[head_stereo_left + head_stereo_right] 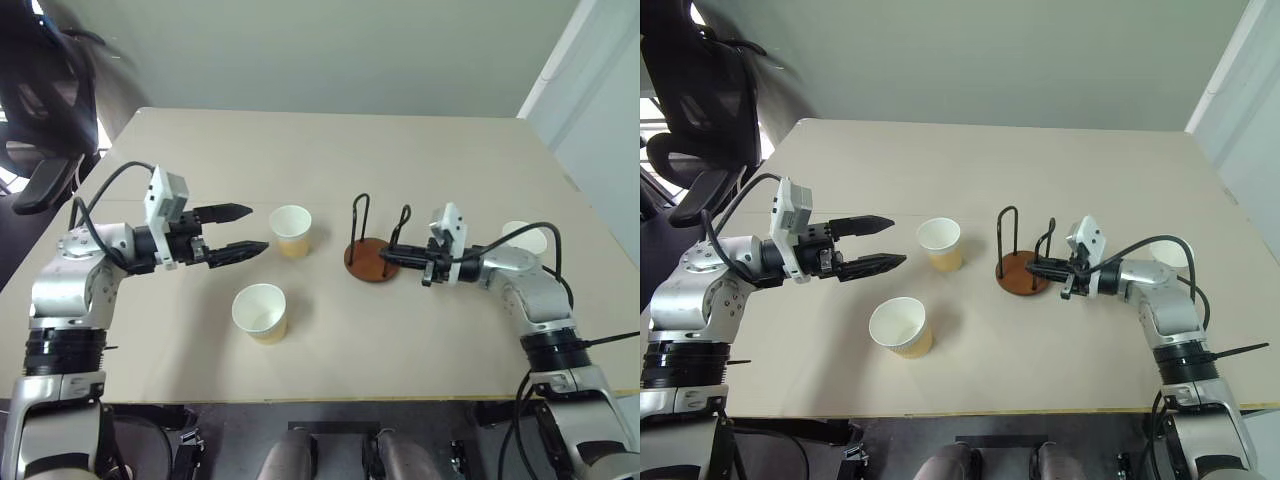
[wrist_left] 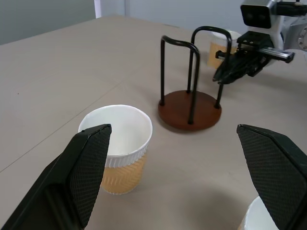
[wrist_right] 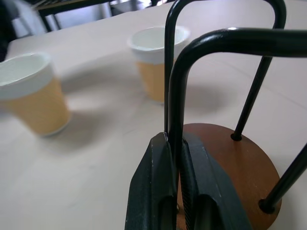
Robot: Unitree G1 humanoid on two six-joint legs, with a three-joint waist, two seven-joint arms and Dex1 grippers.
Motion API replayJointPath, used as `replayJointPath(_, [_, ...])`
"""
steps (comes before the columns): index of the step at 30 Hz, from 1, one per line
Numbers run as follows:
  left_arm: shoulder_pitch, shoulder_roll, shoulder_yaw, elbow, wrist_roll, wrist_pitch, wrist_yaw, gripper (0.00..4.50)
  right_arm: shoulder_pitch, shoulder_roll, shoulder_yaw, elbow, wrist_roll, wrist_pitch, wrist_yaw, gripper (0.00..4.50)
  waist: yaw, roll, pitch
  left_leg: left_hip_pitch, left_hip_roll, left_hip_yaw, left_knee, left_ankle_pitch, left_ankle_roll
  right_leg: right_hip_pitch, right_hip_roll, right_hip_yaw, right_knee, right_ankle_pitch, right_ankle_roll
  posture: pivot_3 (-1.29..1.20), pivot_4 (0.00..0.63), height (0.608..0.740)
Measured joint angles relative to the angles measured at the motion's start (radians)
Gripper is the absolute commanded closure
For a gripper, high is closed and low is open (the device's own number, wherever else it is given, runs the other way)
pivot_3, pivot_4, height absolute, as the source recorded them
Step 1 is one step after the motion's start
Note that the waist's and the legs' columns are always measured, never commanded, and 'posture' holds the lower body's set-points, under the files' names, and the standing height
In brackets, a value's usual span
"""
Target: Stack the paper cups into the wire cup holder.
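The wire cup holder (image 1: 370, 262), a reddish-brown disc with two black wire loops, stands right of the table's middle. My right gripper (image 1: 387, 256) reaches in from the right and is shut on one wire loop (image 3: 171, 91), which runs between its fingers. One paper cup (image 1: 291, 231) stands upright left of the holder. My left gripper (image 1: 258, 228) is open above cup height, its fingertips just left of this cup and apart from it. A second paper cup (image 1: 260, 312) stands nearer the front edge. A third paper cup (image 1: 526, 237) stands behind my right forearm.
A black office chair (image 1: 40, 90) stands beyond the table's far left corner. The tan table (image 1: 330, 160) has bare room across its far half. A white wall panel (image 1: 600, 110) runs past the right edge.
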Motion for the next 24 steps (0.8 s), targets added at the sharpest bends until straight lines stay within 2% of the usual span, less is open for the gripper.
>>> replayJointPath(24, [-0.002,0.033,0.000,0.005,0.002,0.006,-0.019,0.00,0.038,-0.023,0.069,-0.039,-0.019,-0.062,0.121,4.48,-0.002,0.000,0.000,0.000,0.000,0.000,0.001,0.002,0.002,0.000,0.000,0.000,0.001,0.000,-0.001,0.00,0.150,0.740])
